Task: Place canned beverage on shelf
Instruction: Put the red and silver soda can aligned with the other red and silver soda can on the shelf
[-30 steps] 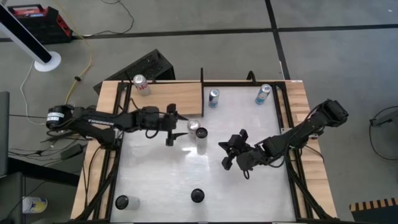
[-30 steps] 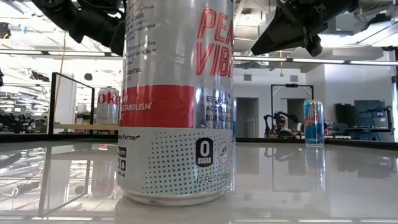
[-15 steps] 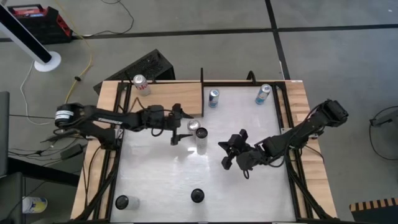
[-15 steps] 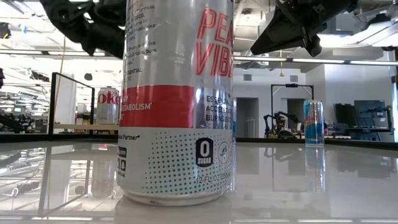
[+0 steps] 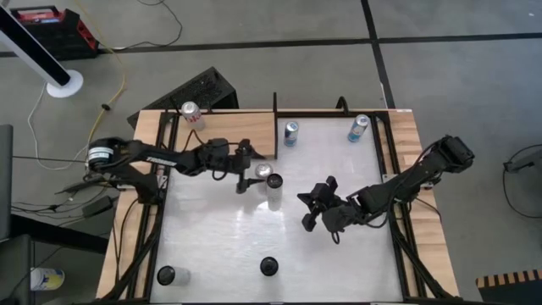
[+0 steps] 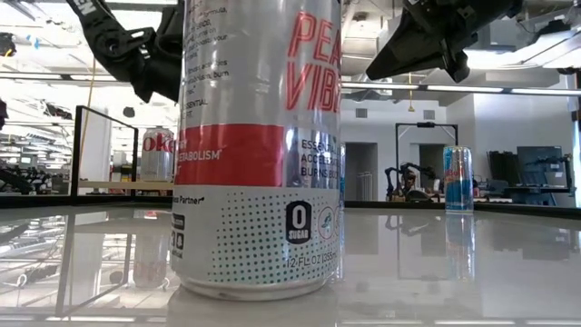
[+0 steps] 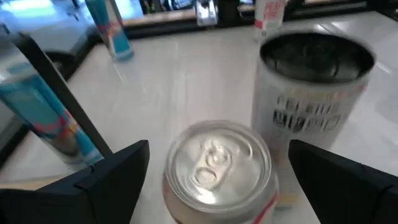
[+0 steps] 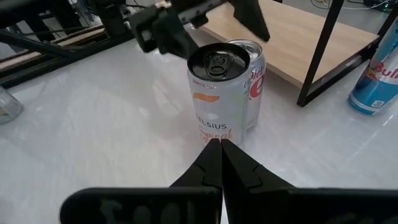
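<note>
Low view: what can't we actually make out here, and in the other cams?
- Low view: the tall silver-and-red Celsius can fills the middle, top cut off by the edge; the short silver can behind it is hidden.
- Left wrist view: open left gripper over the short silver can; its label is cut off by the edge.
- High view: two dark-topped cans near the front edge, too small to identify.

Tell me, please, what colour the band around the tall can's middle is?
Red, on the silver tall can; the low view shows it best.

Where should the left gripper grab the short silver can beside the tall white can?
Grip the short silver can on its upright round sidewall, below the rim. Come in level from where the left gripper is, open fingers straddling it; the tall white can crowds the far side.
</note>
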Tool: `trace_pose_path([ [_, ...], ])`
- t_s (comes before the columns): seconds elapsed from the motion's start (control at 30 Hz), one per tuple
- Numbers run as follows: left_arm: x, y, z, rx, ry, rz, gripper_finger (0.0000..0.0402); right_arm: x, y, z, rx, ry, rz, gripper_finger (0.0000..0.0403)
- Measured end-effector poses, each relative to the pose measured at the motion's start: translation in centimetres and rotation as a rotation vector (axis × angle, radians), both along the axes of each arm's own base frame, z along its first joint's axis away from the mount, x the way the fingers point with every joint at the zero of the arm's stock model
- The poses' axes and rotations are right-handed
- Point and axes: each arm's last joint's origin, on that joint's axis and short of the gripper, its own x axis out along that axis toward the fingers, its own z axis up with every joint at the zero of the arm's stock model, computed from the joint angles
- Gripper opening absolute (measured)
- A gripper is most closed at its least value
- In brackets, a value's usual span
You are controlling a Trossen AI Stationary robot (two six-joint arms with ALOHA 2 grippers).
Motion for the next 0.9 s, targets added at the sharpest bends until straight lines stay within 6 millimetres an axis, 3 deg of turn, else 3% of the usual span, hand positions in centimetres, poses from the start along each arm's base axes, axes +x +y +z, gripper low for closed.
trace_pose_path([
  [0.2, 0.4, 0.1, -1.3, -0.038, 0.028, -0.037, 0.0371, 0.0, 0.0, 0.0, 0.005, -0.002, -0.001, 0.0021],
  [0.47, 0.4, 0.1, -1.2, -0.04, 0.029, -0.037, 0.0365, 0.0, 0.0, 0.0, 0.004, -0.001, -0.001, 0.0021],
  [0.73, 0.4, 0.2, -1.2, -0.045, 0.03, -0.004, 0.0276, 0.0, 0.0, 0.0, 0.004, -0.001, -0.001, 0.0021],
  [0.9, 0.1, 0.4, -0.9, -0.065, 0.03, 0.01, 0.0272, 0.0, 0.0, 0.0, 0.004, 0.0, -0.001, 0.0021],
])
